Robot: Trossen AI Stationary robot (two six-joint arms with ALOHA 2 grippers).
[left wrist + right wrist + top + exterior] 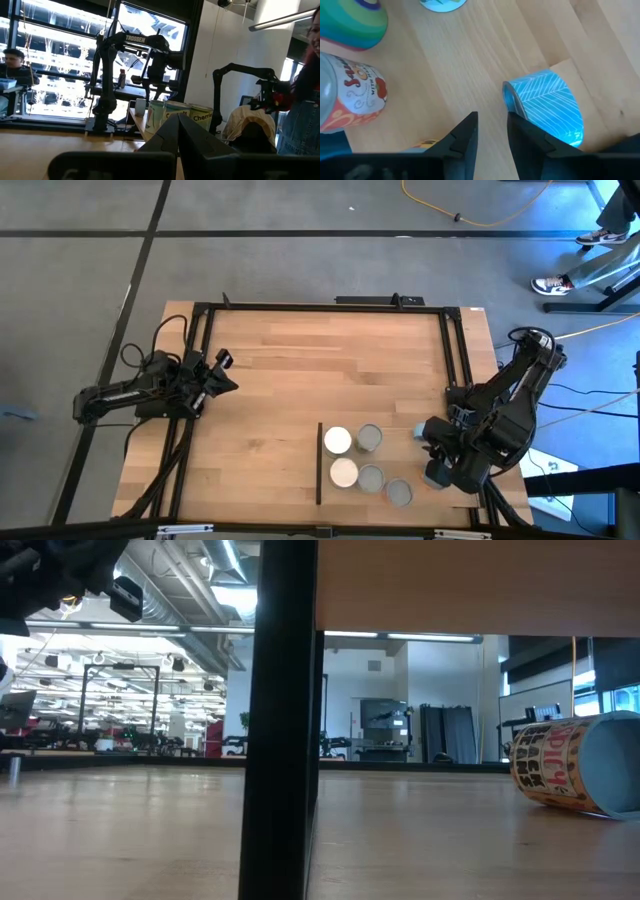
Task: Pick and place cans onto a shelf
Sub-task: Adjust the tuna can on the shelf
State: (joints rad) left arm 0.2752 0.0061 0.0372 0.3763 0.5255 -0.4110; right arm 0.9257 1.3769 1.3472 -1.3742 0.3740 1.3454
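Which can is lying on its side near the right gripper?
The blue striped can, tipped over just beyond the right gripper. The orange-labelled can stands upright.

Left gripper (228,373) shut (arm waiting), right gripper (492,131) slightly parted.

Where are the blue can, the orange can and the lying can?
blue can (550,107), right wrist view, on its striped side.
orange can (357,97), right wrist view, on its label.
lying can (560,775), low view, on its printed side.
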